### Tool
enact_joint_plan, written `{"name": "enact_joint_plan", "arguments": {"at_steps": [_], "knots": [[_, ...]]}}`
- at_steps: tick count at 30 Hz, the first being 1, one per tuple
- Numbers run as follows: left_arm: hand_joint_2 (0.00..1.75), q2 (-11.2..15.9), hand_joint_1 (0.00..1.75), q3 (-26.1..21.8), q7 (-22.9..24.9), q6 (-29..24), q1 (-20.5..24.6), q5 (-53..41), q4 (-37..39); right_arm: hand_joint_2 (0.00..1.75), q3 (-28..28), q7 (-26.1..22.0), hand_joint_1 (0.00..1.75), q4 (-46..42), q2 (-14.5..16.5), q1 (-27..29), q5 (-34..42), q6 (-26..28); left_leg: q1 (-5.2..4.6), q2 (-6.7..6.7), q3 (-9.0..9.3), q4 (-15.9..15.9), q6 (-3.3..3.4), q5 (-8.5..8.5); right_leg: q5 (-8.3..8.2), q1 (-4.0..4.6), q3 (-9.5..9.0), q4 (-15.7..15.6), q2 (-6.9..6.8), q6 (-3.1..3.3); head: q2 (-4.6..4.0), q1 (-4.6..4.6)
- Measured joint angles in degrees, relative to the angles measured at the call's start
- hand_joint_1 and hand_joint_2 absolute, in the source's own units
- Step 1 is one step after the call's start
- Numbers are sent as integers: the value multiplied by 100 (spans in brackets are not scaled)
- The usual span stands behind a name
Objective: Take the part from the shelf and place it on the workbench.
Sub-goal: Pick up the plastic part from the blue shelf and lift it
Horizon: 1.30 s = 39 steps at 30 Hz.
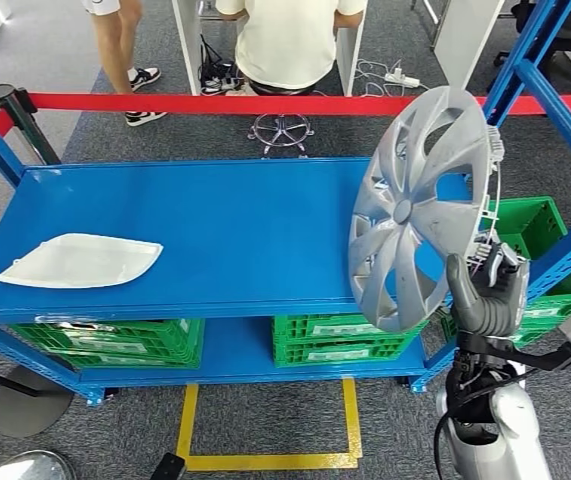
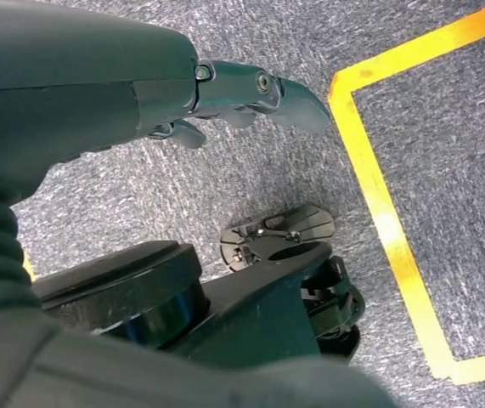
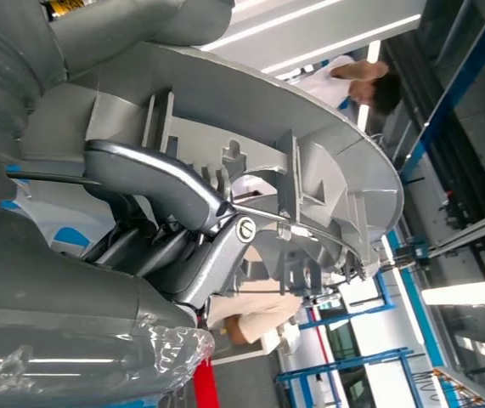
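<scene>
A silver wheel cover (image 1: 416, 205) stands almost upright at the right end of the blue shelf top (image 1: 252, 240), lifted in the air. My right hand (image 1: 487, 292) grips its rim from behind and below, thumb on the front face. In the right wrist view the wheel cover's ribbed back (image 3: 303, 144) lies against my fingers (image 3: 156, 183). My left hand (image 2: 227, 89) hangs over the grey carpet with fingers stretched and nothing in it.
A white curved panel (image 1: 78, 260) lies at the left of the shelf top. Green crates (image 1: 327, 338) sit on the lower level and at the right (image 1: 540, 240). A red barrier tape (image 1: 191, 102) runs behind, with people beyond it. Yellow floor tape (image 1: 267, 460) marks the carpet.
</scene>
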<state>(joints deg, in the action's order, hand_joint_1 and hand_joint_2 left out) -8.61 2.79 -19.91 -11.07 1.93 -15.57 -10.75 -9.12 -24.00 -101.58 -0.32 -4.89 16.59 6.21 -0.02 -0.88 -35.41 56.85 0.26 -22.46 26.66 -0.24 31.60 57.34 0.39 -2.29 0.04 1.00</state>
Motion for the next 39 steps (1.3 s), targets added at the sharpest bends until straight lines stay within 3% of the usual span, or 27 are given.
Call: {"name": "enact_joint_plan", "arguments": {"at_steps": [11, 23, 39], "knots": [[175, -14, 0, -71, -235, -152, -4, -1, 0, 175, 76, -88, 175, -381, 54, -2, 134, -78, 0, 0, 0, -2, -1, -1, 1, 0, 2, 0, 0, 1, 0, 0], [175, -9, 0, -115, -618, 22, -10, 2, 0, 175, 92, -214, 175, -626, 65, -90, 98, -254, 0, 0, 0, -2, -1, -1, 2, 0, 2, 0, 0, 2, 0, 0], [175, 5, 0, -322, 136, 77, -19, 163, 0, 175, 83, -318, 175, -739, -8, -4, -91, -1004, -9, 0, -3, 7, 7, -15, 1, -9, 1, -8, 1, -8, 0, 0]]}}
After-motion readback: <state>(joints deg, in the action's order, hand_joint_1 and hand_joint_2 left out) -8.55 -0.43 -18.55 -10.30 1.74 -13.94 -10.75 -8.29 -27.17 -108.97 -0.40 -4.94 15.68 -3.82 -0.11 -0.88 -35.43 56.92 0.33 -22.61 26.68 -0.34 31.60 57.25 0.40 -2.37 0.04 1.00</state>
